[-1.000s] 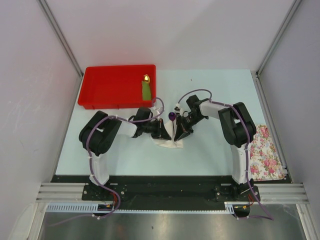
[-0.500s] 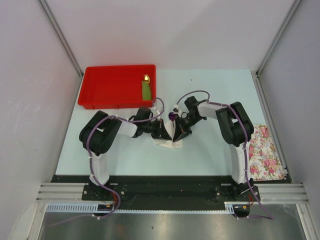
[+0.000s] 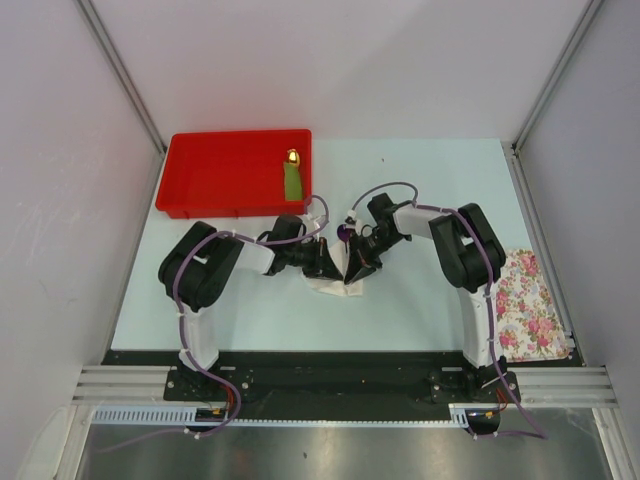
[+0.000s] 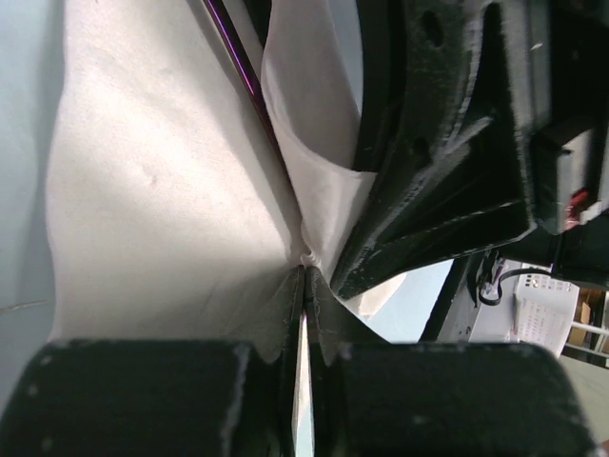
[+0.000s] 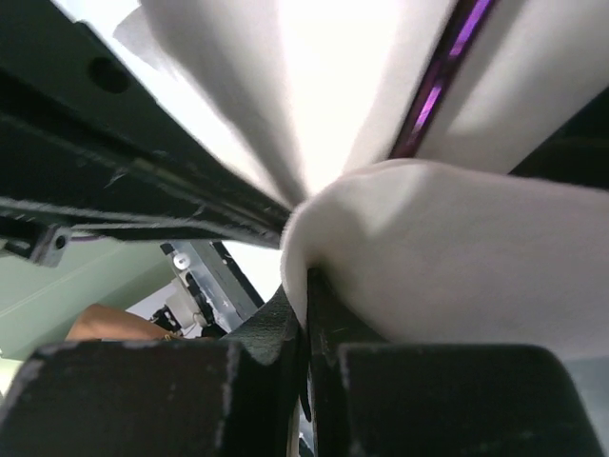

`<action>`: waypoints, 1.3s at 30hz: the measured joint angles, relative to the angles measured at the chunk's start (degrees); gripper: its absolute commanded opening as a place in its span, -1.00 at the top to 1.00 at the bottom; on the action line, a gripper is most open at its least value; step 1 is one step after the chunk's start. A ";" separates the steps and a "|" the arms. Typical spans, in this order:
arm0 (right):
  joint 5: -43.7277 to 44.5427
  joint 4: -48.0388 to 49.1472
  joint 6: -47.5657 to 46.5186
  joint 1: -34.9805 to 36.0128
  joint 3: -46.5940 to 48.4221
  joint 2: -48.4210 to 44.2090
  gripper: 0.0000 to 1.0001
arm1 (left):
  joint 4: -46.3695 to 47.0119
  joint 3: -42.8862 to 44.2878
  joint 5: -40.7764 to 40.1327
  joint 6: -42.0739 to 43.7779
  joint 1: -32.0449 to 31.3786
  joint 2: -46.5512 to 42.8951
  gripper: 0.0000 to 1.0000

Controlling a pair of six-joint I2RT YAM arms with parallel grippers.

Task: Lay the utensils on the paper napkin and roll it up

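The white paper napkin (image 3: 335,288) lies at the table's middle, partly folded up between both grippers. My left gripper (image 3: 326,264) is shut on a napkin edge; in the left wrist view (image 4: 305,281) its jaws pinch the paper (image 4: 162,190). My right gripper (image 3: 354,266) is shut on a folded-over flap (image 5: 447,248), with its jaws pressed together (image 5: 306,286). The spoon's purple bowl (image 3: 344,232) sticks out beyond the napkin. Its purple-tinted handle runs inside the fold (image 4: 238,67) (image 5: 438,95). The black knife is hidden.
A red tray (image 3: 220,178) stands at the back left and holds a green piece with a gold tip (image 3: 292,175). A flower-printed cloth (image 3: 530,305) lies at the right edge. The two grippers almost touch each other.
My right gripper has shifted slightly left toward the left gripper, drawing its napkin flap further over the spoon. The left gripper has hardly moved.
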 measured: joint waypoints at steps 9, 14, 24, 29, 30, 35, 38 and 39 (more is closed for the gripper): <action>-1.11 0.90 0.76 -0.02 -0.02 1.18 0.49 | 4.57 -2.71 0.87 -4.02 1.92 -1.79 0.11; -3.08 1.46 1.64 0.00 -0.02 1.16 0.08 | 5.33 -5.14 1.05 -5.11 4.57 -4.87 -0.03; -7.02 2.10 3.56 0.20 0.26 0.72 -0.40 | 6.69 -5.64 1.49 -7.72 8.72 -7.21 -0.17; -7.13 2.16 3.87 0.26 0.28 0.52 -0.49 | 7.67 -5.64 2.08 -9.46 9.18 -7.21 -0.07; -7.30 2.19 4.02 0.26 0.28 0.50 -0.48 | 7.85 -5.64 2.19 -9.77 9.38 -7.23 0.03; -7.04 2.40 4.59 0.37 0.35 0.37 -0.39 | 6.36 -4.94 3.13 -9.88 10.58 -7.43 0.24; -6.82 2.51 5.01 0.37 0.35 0.37 -0.39 | 3.93 -3.23 3.23 -9.18 11.15 -7.43 0.27; -6.71 2.56 5.11 0.39 0.33 0.37 -0.39 | 3.41 -2.75 3.26 -8.81 11.23 -7.43 0.27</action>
